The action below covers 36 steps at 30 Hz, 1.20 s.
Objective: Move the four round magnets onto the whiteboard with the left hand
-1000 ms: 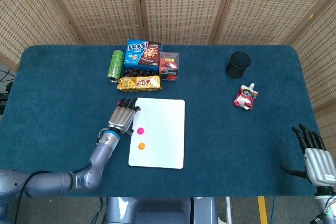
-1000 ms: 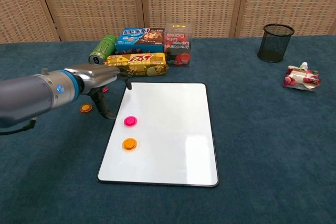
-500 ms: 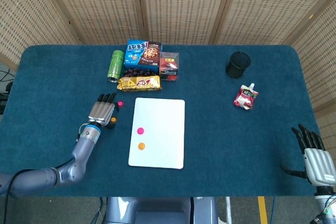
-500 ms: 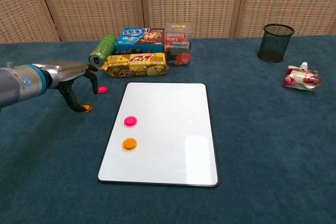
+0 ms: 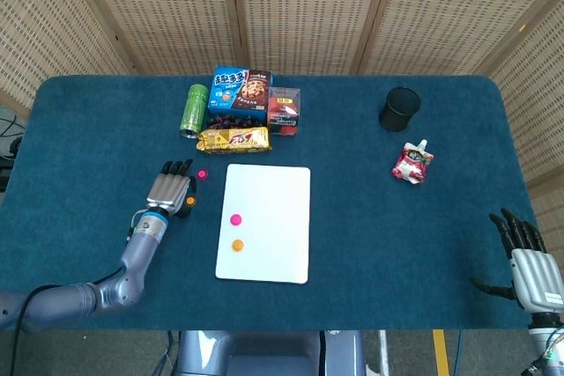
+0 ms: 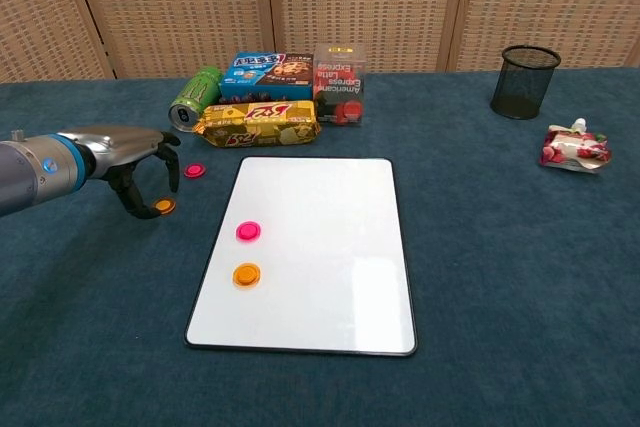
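Note:
The whiteboard [image 5: 273, 253] [image 6: 330, 277] lies flat at mid-table with a pink magnet [image 5: 235, 219] [image 6: 248, 232] and an orange magnet [image 5: 237, 245] [image 6: 246, 273] on its left part. Two more magnets lie on the blue cloth left of the board: an orange one [image 5: 189, 202] [image 6: 165, 206] and a pink one [image 5: 202, 174] [image 6: 194, 170]. My left hand [image 5: 172, 189] [image 6: 125, 159] hovers palm down beside the loose orange magnet, its curved fingertips reaching down right next to it; the magnet still lies on the cloth. My right hand [image 5: 529, 261] rests at the near right edge, fingers spread, holding nothing.
Behind the board stand a green can [image 5: 193, 110] [image 6: 194, 97], a yellow snack bar [image 5: 233, 139] [image 6: 260, 123], a blue biscuit box [image 5: 240, 90] and a small red-and-black box [image 5: 284, 110]. A black mesh cup [image 5: 399, 108] [image 6: 524, 81] and a red pouch [image 5: 412, 163] [image 6: 573, 149] sit at the right.
My left hand has pulled back from the board's top-left corner to the left and come down over the loose orange magnet. The right hand has not moved.

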### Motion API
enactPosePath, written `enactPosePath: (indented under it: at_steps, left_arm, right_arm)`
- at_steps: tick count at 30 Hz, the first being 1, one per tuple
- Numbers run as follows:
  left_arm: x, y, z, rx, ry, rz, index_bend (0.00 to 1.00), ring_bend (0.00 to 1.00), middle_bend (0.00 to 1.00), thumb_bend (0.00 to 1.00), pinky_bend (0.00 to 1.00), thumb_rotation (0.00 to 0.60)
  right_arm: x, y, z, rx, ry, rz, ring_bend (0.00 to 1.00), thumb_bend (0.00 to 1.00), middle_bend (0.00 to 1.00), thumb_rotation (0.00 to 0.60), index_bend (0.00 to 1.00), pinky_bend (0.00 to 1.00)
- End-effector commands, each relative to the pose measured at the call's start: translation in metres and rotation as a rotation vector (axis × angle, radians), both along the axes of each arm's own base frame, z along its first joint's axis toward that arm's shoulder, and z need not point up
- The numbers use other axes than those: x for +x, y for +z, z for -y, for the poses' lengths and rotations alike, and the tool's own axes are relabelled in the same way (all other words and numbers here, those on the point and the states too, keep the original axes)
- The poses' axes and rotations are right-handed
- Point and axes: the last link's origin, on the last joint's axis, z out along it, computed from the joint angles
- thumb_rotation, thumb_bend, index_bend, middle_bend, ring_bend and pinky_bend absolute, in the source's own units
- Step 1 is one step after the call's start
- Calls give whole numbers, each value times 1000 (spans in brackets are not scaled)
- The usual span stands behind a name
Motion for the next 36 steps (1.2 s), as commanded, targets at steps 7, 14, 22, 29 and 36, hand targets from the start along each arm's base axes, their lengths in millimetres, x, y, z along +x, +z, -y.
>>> enactPosePath:
  at_steps: [7, 14, 22, 29, 36]
  left_arm:
    - [-5, -3, 1, 2, 17, -1, 394, 0, 0, 321, 0, 600]
    - [-6, -6, 0, 7, 15, -7, 432, 0, 0, 321, 0, 600]
    - [-8, -6, 0, 16, 20, -29, 491, 0, 0, 334, 0, 600]
    - [7, 0, 3, 6, 4, 40, 496, 0, 0, 333, 0, 600]
    - [61, 1, 30, -96, -130, 182, 496, 0, 0, 328, 0, 600]
  right_arm:
    - [0, 0, 0, -1, -1, 0, 0, 77, 0, 600, 0, 0]
    - [0, 0, 0, 0, -1, 3, 0, 79, 0, 600, 0, 0]
    - [0, 0, 0, 1, -1, 8, 0, 78, 0, 600, 0, 0]
    - [0, 0, 0, 1, -1, 11, 0, 78, 0, 600, 0, 0]
    - [0, 0, 0, 5, -1, 8, 0, 75, 0, 600, 0, 0]
